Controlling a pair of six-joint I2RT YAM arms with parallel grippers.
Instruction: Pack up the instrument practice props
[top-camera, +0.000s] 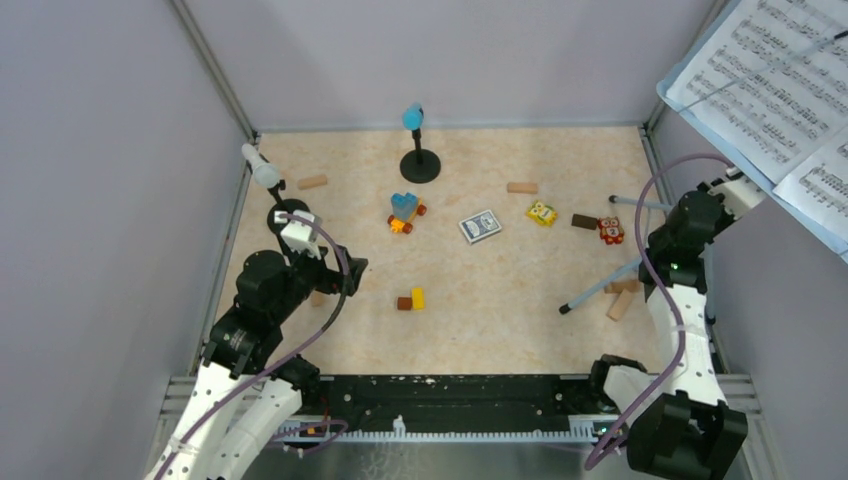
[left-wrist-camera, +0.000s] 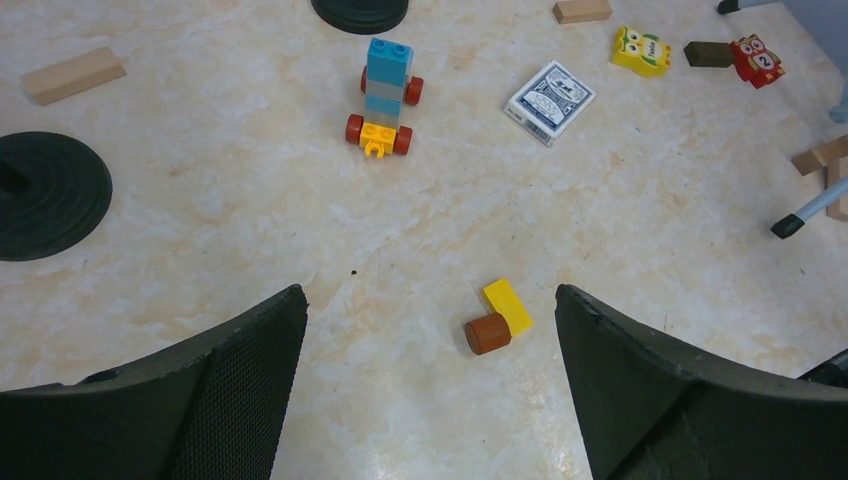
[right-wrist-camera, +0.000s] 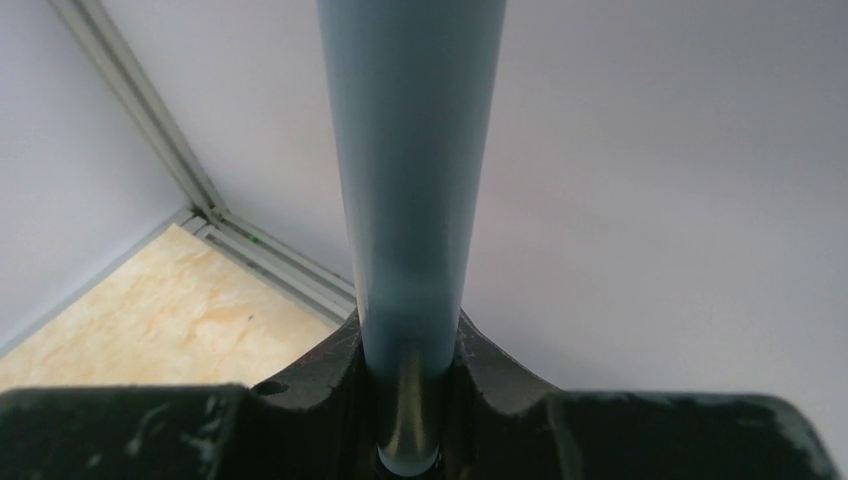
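The light-blue music rack's pole (right-wrist-camera: 415, 200) is clamped between my right gripper's (right-wrist-camera: 410, 370) fingers; the right gripper (top-camera: 738, 192) holds it at the right wall. White sheet-music pages (top-camera: 775, 80) lie on the rack at top right. Its tripod legs (top-camera: 600, 285) reach over the floor. A blue microphone (top-camera: 413, 116) stands in a black round-based holder (top-camera: 420, 166) at the back. A white microphone (top-camera: 262, 167) leans in the other holder (top-camera: 287, 215), whose base shows in the left wrist view (left-wrist-camera: 45, 195). My left gripper (top-camera: 345, 272) is open and empty (left-wrist-camera: 430, 295) above the floor.
A blue-and-orange toy car (top-camera: 404, 212), a card deck (top-camera: 480, 226), yellow (top-camera: 542, 213) and red (top-camera: 610, 231) owl blocks, a yellow-and-brown block pair (left-wrist-camera: 497, 320) and several wooden blocks (top-camera: 620, 297) are scattered on the floor. Grey walls enclose three sides.
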